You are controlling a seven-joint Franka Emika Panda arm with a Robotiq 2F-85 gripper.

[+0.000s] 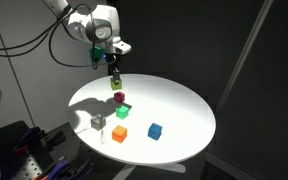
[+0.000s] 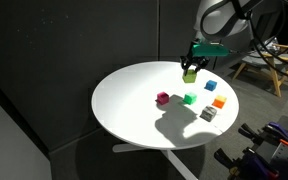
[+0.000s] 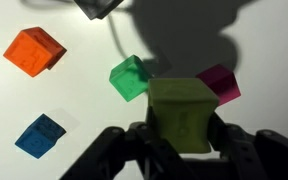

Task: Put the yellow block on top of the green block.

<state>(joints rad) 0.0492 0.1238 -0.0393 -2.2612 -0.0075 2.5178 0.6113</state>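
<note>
My claw (image 3: 184,140) is clamped shut on the yellow block (image 3: 184,112) and holds it in the air above the white table (image 1: 184,100). In the wrist view the green block (image 3: 130,78) sits on the table just past my held cube, toward the left. A magenta block (image 3: 220,84) sits just past it toward the right. The orange block (image 3: 34,52) and blue block (image 3: 40,135) lie farther left, well apart from my claw. In an exterior view a grey block (image 2: 208,114) rests near the table's edge.
</note>
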